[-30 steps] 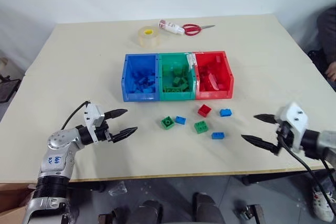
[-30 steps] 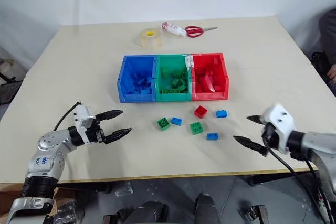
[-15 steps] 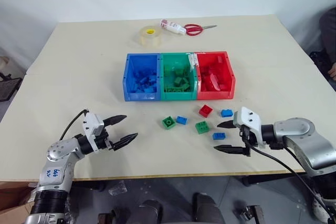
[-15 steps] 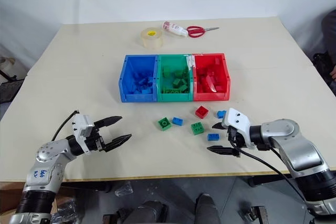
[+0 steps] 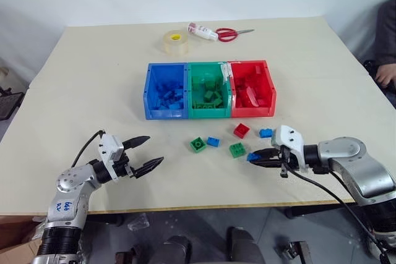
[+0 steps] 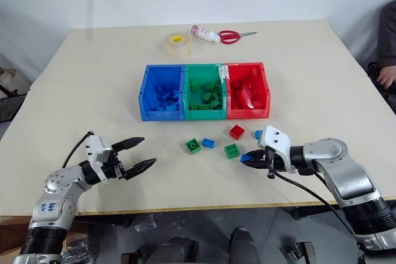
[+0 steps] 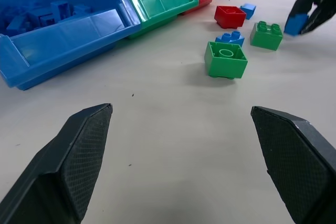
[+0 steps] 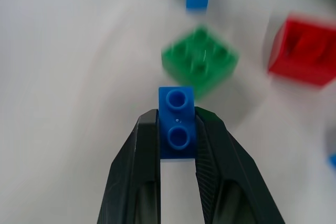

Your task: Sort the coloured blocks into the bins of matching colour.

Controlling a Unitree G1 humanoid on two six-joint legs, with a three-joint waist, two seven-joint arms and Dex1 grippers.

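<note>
The right arm reaches in from the counter's [image 5: 93,72] front right corner, forearm bent toward the middle, its claw [image 5: 255,156] pointing leftward and slightly down just above the surface. The left arm sits low at the front left, its claw [image 5: 148,153] roughly level and aimed toward the loose bricks.

Three joined bins stand mid-counter in a row — the blue bin [image 5: 148,100] on the left, the green bin [image 5: 209,114] in the middle, the red bin [image 5: 271,97] on the right — and each holds a heap of bricks of its own colour.

The right claw is clamped on a small blue brick [image 8: 177,121], its two studs facing the wrist camera, gripped between both fingers. Just beside it lie a green square brick [image 5: 237,149], a red brick [image 5: 241,130], and two more blue bricks [image 5: 213,141] [image 5: 266,132]; another green brick [image 5: 197,144] lies further left. The left claw is spread wide and holds nothing.
</note>
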